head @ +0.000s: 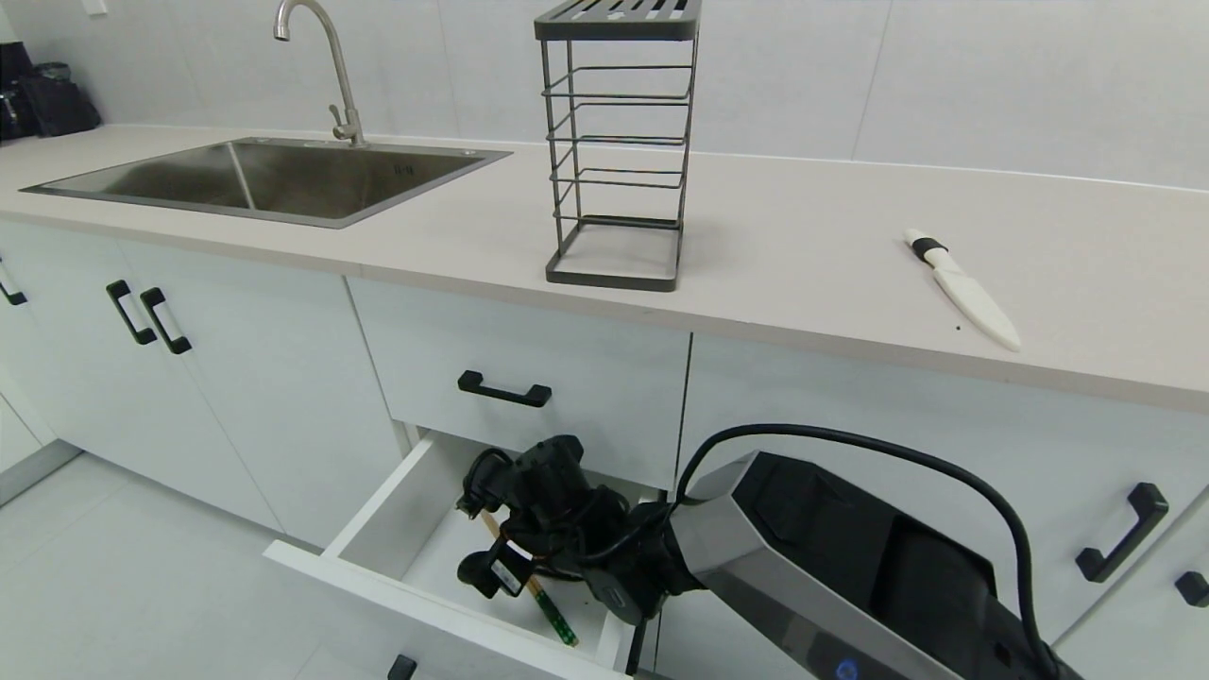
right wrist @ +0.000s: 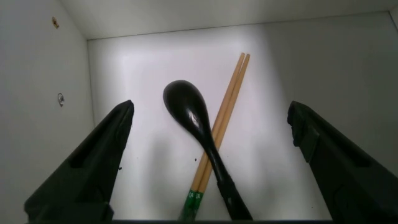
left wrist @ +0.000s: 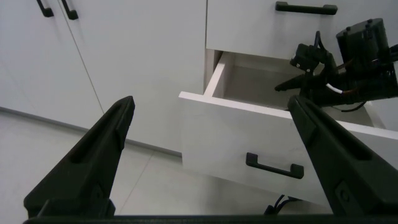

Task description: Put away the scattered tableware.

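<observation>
1. A black spoon (right wrist: 188,109) lies on the white floor of the open drawer (head: 378,510). It is glossy, with an oval bowl and a slim handle.
2. A pair of wooden chopsticks (right wrist: 227,102) lies in the same drawer. They are pale tan and side by side, with a green band at one end. The spoon's handle crosses them, touching, so the two form a narrow X.
3. A white knife (head: 962,288) lies flat on the countertop (head: 803,246), far to the right and well apart from the drawer. It has a black band between handle and blade (the blade looks white as well).
4. The right arm slants down from the right, with its wrist over the drawer. The right gripper (head: 529,538) hangs above the spoon and chopsticks. Its fingers are spread wide on either side of them and grip nothing.
5. The left gripper (left wrist: 211,102) sits low in front of the cabinets, facing the drawer's front panel. Its fingers are also spread wide, with nothing between them.
6. On the countertop a dark wire rack (head: 619,142) stands upright above the drawer. A steel sink (head: 312,175) with a curved faucet (head: 326,57) lies to the left.
</observation>
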You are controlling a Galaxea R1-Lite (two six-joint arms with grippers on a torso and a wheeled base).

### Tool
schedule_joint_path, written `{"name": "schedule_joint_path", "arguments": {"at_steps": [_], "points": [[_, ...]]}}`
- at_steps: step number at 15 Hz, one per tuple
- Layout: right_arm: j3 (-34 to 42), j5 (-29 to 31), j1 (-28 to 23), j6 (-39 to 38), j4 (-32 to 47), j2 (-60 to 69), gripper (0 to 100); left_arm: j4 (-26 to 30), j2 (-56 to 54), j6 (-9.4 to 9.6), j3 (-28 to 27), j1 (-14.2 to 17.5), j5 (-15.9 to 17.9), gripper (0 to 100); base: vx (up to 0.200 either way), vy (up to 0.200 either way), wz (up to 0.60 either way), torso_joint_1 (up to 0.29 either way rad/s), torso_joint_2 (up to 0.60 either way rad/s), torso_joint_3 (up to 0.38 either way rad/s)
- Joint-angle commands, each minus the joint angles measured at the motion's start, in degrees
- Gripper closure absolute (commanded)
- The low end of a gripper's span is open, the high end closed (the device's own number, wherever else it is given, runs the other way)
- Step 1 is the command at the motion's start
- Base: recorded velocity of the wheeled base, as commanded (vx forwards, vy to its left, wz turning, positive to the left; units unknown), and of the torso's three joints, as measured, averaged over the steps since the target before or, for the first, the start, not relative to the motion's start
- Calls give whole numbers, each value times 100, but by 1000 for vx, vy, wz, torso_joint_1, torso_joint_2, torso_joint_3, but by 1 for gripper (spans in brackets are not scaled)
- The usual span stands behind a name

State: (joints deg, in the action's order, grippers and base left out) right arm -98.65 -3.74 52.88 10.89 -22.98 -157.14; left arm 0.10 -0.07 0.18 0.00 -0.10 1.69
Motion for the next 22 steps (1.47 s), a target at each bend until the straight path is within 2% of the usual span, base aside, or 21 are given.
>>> {"name": "schedule_joint_path", "arguments": {"at_steps": [1,3,7,10,13,14,15,17,19,20,22], "points": [[47,-4,29,1,-154,139,0,-1,7,-1,0,1,6,0,0,0,0,0,0,0],[478,-4,64,-34,-497,526,0,-1,7,-1,0,1,-2,0,0,0,0,0,0,0],[2042,-4,222,-43,-1508,1475,0,-1,7,-1,0,1,6,0,0,0,0,0,0,0],[3044,-4,249,-52,-1789,2266,0,-1,7,-1,0,1,6,0,0,0,0,0,0,0],[4582,-12,310,-95,-2158,3471,0,-1,7,-1,0,1,-2,0,0,0,0,0,0,0],[4776,-12,302,-113,-2193,3681,0,-1,7,-1,0,1,6,0,0,0,0,0,0,0],[5277,14,284,-289,-2290,4226,0,-1,7,-1,0,1,-2,0,0,0,0,0,0,0],[5848,23,240,-473,-2554,4736,0,-1,7,-1,0,1,-2,0,0,0,0,0,0,0],[6120,23,240,-500,-2598,5000,0,-1,7,-1,0,1,-2,0,0,0,0,0,0,0],[6604,23,222,-509,-2606,5430,0,-1,7,-1,0,1,-2,0,0,0,0,0,0,0],[7008,31,99,-491,-2606,5861,0,-1,7,-1,0,1,-2,0,0,0,0,0,0,0]]}}
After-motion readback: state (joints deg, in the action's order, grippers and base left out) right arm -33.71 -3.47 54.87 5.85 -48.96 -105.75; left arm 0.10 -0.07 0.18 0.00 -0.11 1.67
